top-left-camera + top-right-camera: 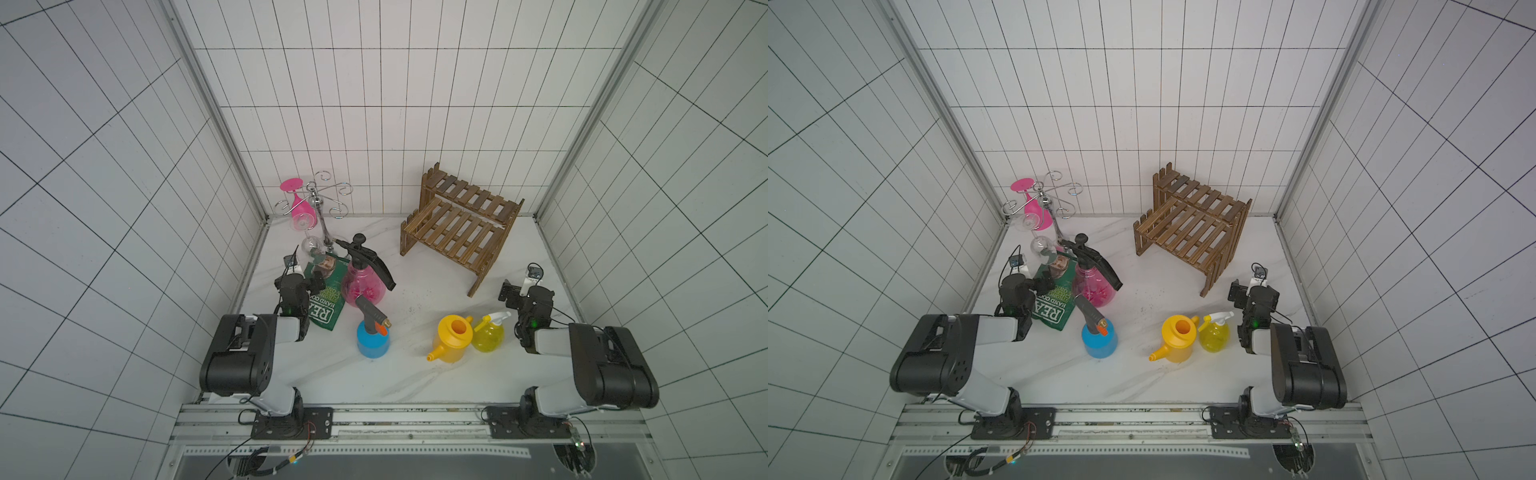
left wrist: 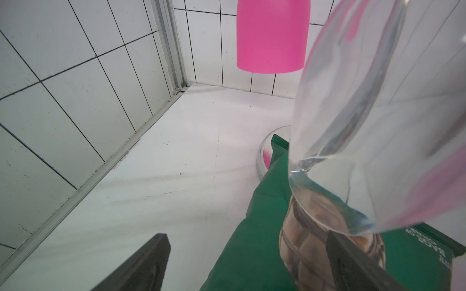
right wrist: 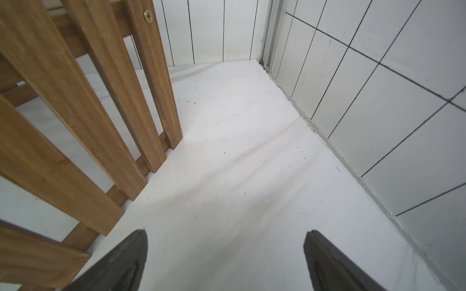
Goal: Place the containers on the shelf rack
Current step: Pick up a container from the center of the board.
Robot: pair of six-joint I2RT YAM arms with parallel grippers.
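All the containers stand on the white table in both top views: the pink black-pump sprayer [image 1: 363, 284], the blue sprayer [image 1: 372, 338], the yellow watering can [image 1: 453, 338] and the small yellow sprayer [image 1: 490, 332]. The brown shelf rack [image 1: 461, 224] at the back right carries nothing. My left gripper [image 1: 316, 280] is open above the green bag, left of the pink sprayer. The wrist view shows the left gripper [image 2: 248, 241] holding nothing. My right gripper [image 3: 227, 234] is open over bare table, beside the rack's leg [image 3: 75, 100] and behind the small yellow sprayer [image 1: 1214, 334].
A green crisp bag [image 1: 326, 297] lies at the left. Behind it a chrome wire stand [image 1: 320, 208] holds a pink glass [image 2: 273, 35] and a clear glass [image 2: 378, 126], which hangs close in front of my left wrist. Tiled walls close in on three sides.
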